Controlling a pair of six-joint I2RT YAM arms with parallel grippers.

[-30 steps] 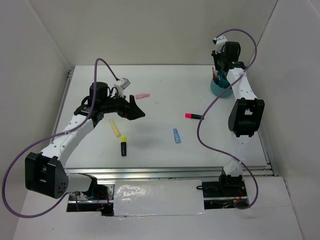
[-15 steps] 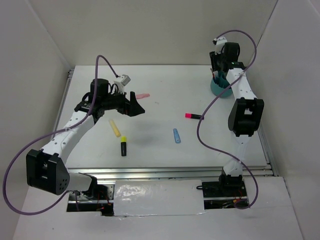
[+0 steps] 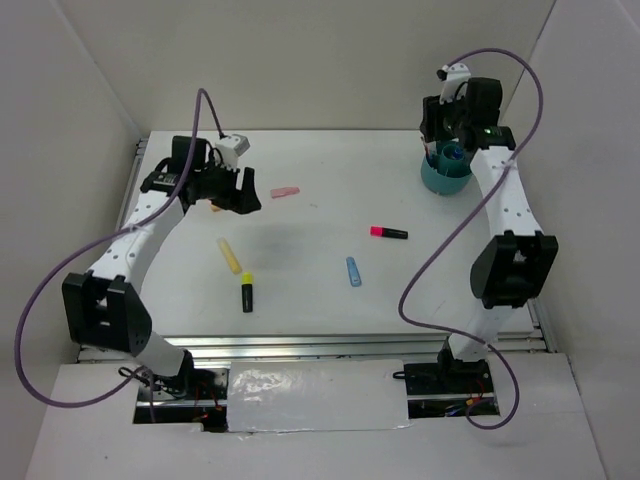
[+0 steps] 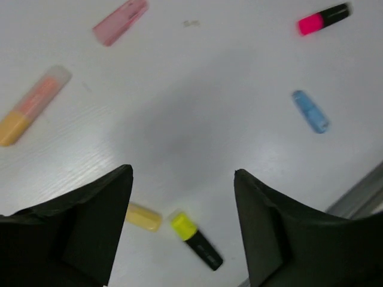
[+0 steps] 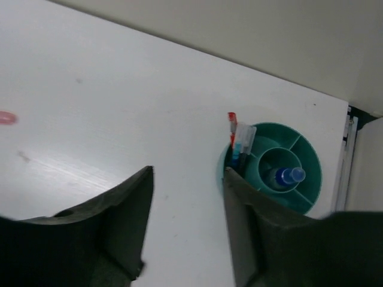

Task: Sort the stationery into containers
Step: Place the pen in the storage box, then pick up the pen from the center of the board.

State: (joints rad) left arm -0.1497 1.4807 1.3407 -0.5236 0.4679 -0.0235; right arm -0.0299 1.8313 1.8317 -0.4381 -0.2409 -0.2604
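My left gripper (image 3: pixel 244 192) (image 4: pixel 182 173) hangs open and empty over the table's left side. On the table below it lie an orange highlighter (image 4: pixel 33 104), a pink eraser (image 3: pixel 285 191) (image 4: pixel 119 21), a pale yellow marker (image 3: pixel 230 256) (image 4: pixel 143 216), a yellow-black highlighter (image 3: pixel 247 292) (image 4: pixel 196 239), a blue marker (image 3: pixel 353 271) (image 4: pixel 310 110) and a pink-black marker (image 3: pixel 388 233) (image 4: pixel 323 18). At the back right, my right gripper (image 3: pixel 440 138) (image 5: pixel 188 197) is open and empty, just left of and above the teal container (image 3: pixel 445 178) (image 5: pixel 272 167). A blue marker (image 5: pixel 287 176) stands in its centre compartment and red and blue pens (image 5: pixel 238 140) in an outer one.
White walls enclose the table at the back and on both sides. A metal rail (image 3: pixel 340 343) runs along the near edge and another (image 5: pixel 344 158) lies right of the container. Purple cables loop off both arms.
My left gripper has swung back and to the left, its jaws a little narrower. My right gripper has opened and lifted off the container, leaving the blue pen in an outer compartment.
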